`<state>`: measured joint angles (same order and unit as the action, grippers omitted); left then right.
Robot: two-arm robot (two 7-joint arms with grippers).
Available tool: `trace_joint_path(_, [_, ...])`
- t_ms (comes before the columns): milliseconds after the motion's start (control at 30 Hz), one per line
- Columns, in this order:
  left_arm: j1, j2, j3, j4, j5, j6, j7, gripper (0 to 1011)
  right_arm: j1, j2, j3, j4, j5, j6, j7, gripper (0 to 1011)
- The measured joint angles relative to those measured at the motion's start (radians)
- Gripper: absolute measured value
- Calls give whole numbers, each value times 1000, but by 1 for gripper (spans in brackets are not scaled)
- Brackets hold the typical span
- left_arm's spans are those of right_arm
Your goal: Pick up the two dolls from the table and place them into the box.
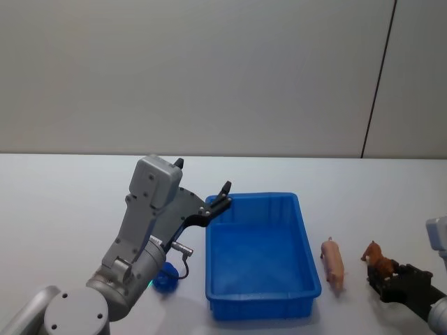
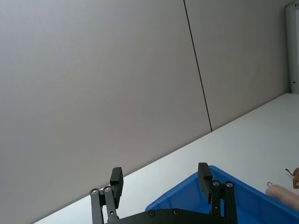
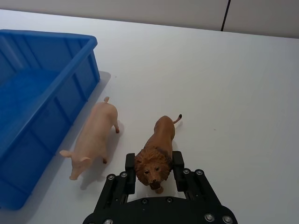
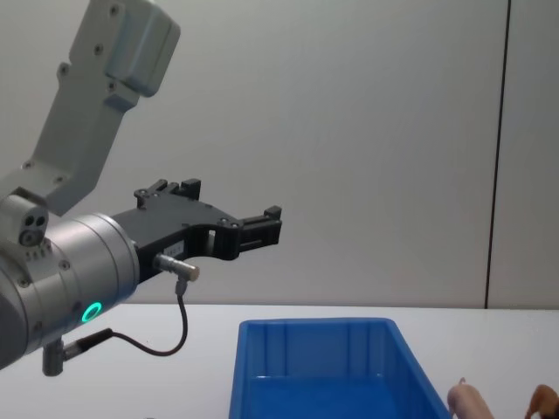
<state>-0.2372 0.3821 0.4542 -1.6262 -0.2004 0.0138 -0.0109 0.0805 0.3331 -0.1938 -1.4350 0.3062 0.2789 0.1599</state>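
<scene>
The left tool is held apart, empty, above the far left corner of the box. Beside its right wall the pink doll is set lengthwise, snout toward the near edge of the desk. The brown doll, parallel, is clamped at its head by the right tool; a straight lift is advised.

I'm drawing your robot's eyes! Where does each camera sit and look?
Head view: up high, looking down at the table, blue bin, pig and lion; left tool and right tool show.
Chest view: lower, looking across toward the wall; left arm and left tool show, raised.
Left wrist view: behind the open left tool, facing wall and bin corner.
Right wrist view: behind the right tool, shut on the lion's head.
Shared: all four show the bin and the pig.
</scene>
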Motion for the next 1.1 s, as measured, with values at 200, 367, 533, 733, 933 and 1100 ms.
trace_joint_path(200, [0,0,0,0,0,0,0,1003,4,-6,-2,4,11,-14,5,434])
trace_joint_path(367, [0,0,0,0,0,0,0,1003,1,-8,-2,-9,13,-44,2,434])
trace_joint_path(533, [0,0,0,0,0,0,0,1003,-6,-7,-1,-41,10,-78,-4,434])
trace_joint_path(733, [0,0,0,0,0,0,0,1003,-10,-6,-1,-87,2,-106,-1,434])
trace_joint_path(933, [0,0,0,0,0,0,0,1003,-9,-6,-5,-145,-10,-122,27,433])
trace_joint_path(1100, [0,0,0,0,0,0,0,1003,2,-14,-17,-182,-26,-118,66,434])
